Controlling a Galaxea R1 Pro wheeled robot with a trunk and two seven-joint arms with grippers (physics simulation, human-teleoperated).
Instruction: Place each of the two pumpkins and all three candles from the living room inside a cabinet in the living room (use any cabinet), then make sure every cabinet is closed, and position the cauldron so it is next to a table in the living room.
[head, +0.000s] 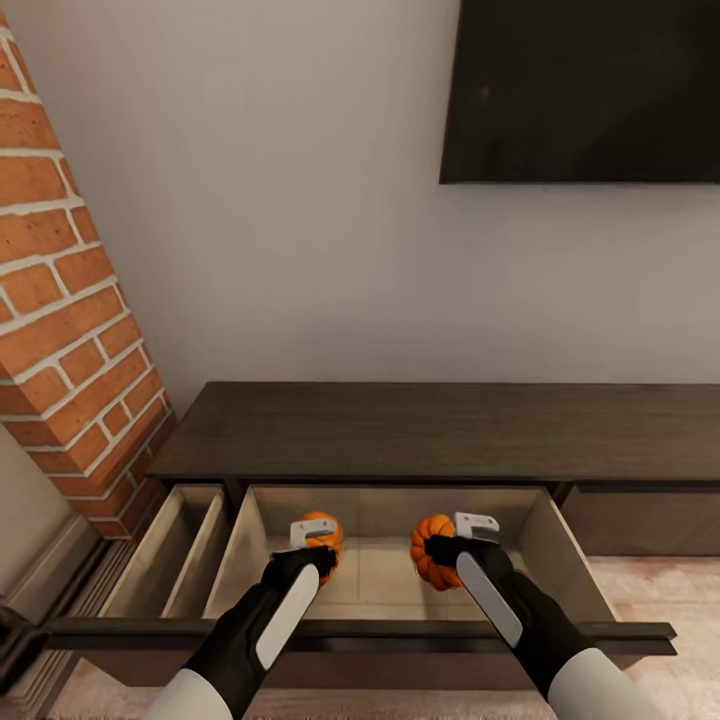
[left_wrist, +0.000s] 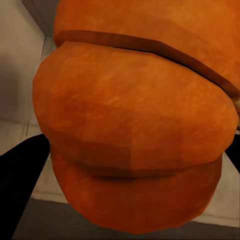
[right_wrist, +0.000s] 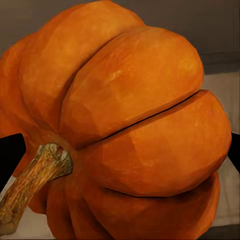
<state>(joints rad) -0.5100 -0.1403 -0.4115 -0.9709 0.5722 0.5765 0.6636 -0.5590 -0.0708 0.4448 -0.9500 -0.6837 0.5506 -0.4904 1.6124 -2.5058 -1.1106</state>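
The long dark-brown cabinet (head: 440, 430) stands against the wall with its wide middle drawer (head: 390, 575) pulled out, beige inside. My left gripper (head: 318, 545) is shut on one orange pumpkin (head: 322, 537) over the drawer's left half. My right gripper (head: 450, 548) is shut on the other pumpkin (head: 430, 552) over the right half. Up close, the left pumpkin (left_wrist: 135, 130) sits between black fingers (left_wrist: 22, 185), and the right pumpkin (right_wrist: 125, 125) shows its brown stem (right_wrist: 30, 190). I cannot tell whether either pumpkin touches the drawer floor. The candles and cauldron are out of view.
A narrower drawer (head: 165, 555) at the left also stands open. A red brick column (head: 70, 300) rises at the left beside the cabinet. A dark television (head: 585, 90) hangs on the wall above. Pale carpet (head: 670, 600) lies at the lower right.
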